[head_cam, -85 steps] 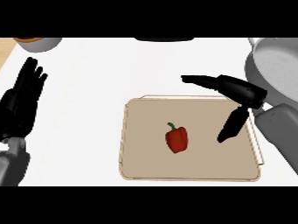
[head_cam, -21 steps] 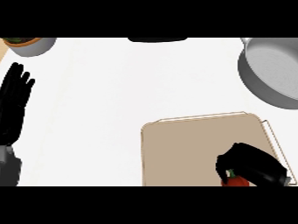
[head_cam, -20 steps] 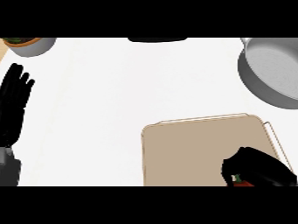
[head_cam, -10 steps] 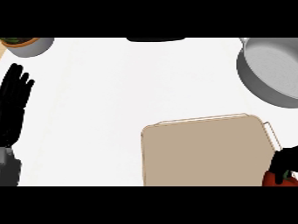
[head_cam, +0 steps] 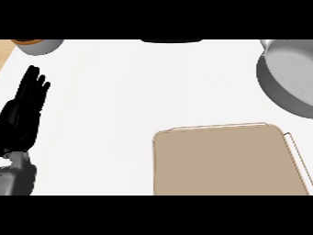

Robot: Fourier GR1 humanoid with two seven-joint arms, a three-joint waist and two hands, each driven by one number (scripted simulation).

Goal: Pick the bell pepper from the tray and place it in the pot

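The pepper is not seen anywhere in the head view. The tray [head_cam: 226, 160] lies bare at the lower right of the counter [head_cam: 152, 92], and the pot [head_cam: 301, 78] stands beyond it at the right edge, with nothing seen inside. The right hand is not in view either, so its state cannot be told, nor whether the pepper is held by it.

The step in hand is judged to be the carry from tray to pot. If the pepper is held out of view to the right, it should be brought up over the pot's near rim and lowered well inside before the fingers are released, so that it is not left on the rim or dropped onto the counter.

The left hand [head_cam: 19, 121] is seen at the left edge, fingers straight and up, resting and holding nothing. A bowl [head_cam: 38, 45] is cut off at the upper left corner, and a dark object [head_cam: 172, 41] sits at the top edge; both are well apart from the pot. Between tray and pot nothing is seen standing in the way.
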